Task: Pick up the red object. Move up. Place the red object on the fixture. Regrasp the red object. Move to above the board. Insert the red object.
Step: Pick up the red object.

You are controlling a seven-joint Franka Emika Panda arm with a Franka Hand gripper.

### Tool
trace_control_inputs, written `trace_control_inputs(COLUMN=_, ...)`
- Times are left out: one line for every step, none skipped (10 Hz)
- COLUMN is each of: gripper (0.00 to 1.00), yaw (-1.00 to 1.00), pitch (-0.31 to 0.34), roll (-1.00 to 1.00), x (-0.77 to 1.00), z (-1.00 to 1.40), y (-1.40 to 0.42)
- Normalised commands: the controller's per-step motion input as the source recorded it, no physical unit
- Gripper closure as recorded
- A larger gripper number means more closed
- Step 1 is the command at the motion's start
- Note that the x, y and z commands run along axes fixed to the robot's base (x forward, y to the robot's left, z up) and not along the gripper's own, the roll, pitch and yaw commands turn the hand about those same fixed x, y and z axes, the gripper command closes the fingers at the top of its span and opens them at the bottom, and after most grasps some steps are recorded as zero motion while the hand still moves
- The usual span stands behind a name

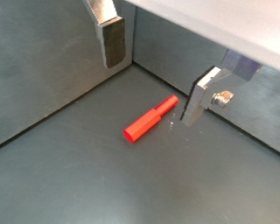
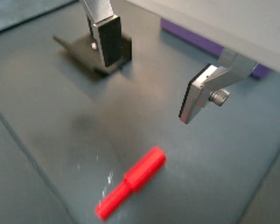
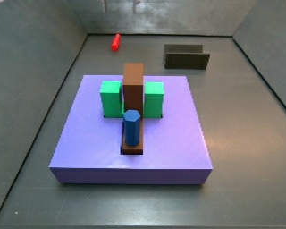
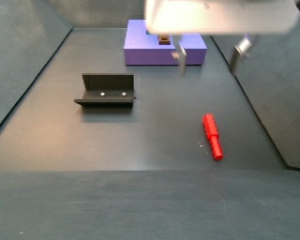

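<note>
- The red peg (image 4: 212,136) lies flat on the grey floor (image 4: 140,141), untouched, so the first step, picking it up, is not yet done.
- The gripper (image 4: 209,52) hangs above the floor between the peg and the purple board (image 4: 146,54), its jaws spread wide and holding nothing.
- In both wrist views the silver fingers (image 1: 112,39) stand apart with only bare floor between them; the peg (image 1: 150,121) rests well below the finger tips and, as far as can be judged, is not touching them.
- Everything is judged to lie ahead: the lift, the placing on the fixture, the regrasp, the move over the board and the insertion.
- The fixture (image 4: 106,90), a dark bracket, stands empty on the floor, well apart from the peg and to one side of it.
- On the board, a side view shows two green blocks (image 3: 111,98) flanking a long brown bar (image 3: 133,98), with a blue peg (image 3: 131,127) upright at the bar's near end.
- Nothing lies between gripper and peg; the enclosure wall (image 4: 272,103) runs near the peg and may crowd the approach.
</note>
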Motion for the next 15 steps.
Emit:
trace_control_inputs(gripper=0.00, yaw=-0.21, pitch=-0.039, roll=0.05, x=0.00, z=-1.00, y=0.00)
trace_control_inputs(gripper=0.00, yaw=-0.31, pitch=0.000, roll=0.02, x=0.26, z=-0.98, y=0.00)
trace_control_inputs(gripper=0.00, yaw=-0.34, pitch=0.000, roll=0.01, x=0.29, z=-0.96, y=0.00)
trace_control_inputs(gripper=0.00, yaw=-0.23, pitch=0.000, roll=0.00, x=0.03, z=-1.00, y=0.02)
trace_control_inputs(gripper=0.00, yaw=-0.09, pitch=0.000, roll=0.00, x=-0.07, z=-0.94, y=0.09)
trace_control_inputs(gripper=0.00, yaw=-0.04, pitch=-0.026, roll=-0.05, x=-0.15, z=-0.78, y=0.06)
trace_control_inputs(gripper=0.00, yaw=0.00, pitch=-0.079, roll=-0.08, x=-0.24, z=-0.67, y=0.02)
trace_control_inputs(gripper=0.00, yaw=0.00, pitch=-0.134, roll=-0.09, x=-0.29, z=-0.60, y=0.00)
trace_control_inputs(gripper=0.00, yaw=0.00, pitch=-0.129, roll=-0.01, x=-0.21, z=-0.53, y=0.00)
trace_control_inputs(gripper=0.00, yaw=0.00, pitch=-0.096, roll=0.00, x=-0.18, z=-0.43, y=0.03)
trace_control_inputs(gripper=0.00, yaw=0.00, pitch=-0.043, roll=0.00, x=-0.09, z=-0.35, y=0.01)
trace_control_inputs(gripper=0.00, yaw=0.00, pitch=-0.064, roll=-0.02, x=0.00, z=-0.42, y=0.06)
trace_control_inputs(gripper=0.00, yaw=0.00, pitch=-0.084, roll=-0.07, x=0.00, z=-0.38, y=0.10)
trace_control_inputs(gripper=0.00, yaw=0.00, pitch=-0.061, roll=-0.07, x=0.00, z=-0.29, y=0.10)
trace_control_inputs(gripper=0.00, yaw=0.00, pitch=-0.023, roll=-0.08, x=0.00, z=-0.17, y=0.09)
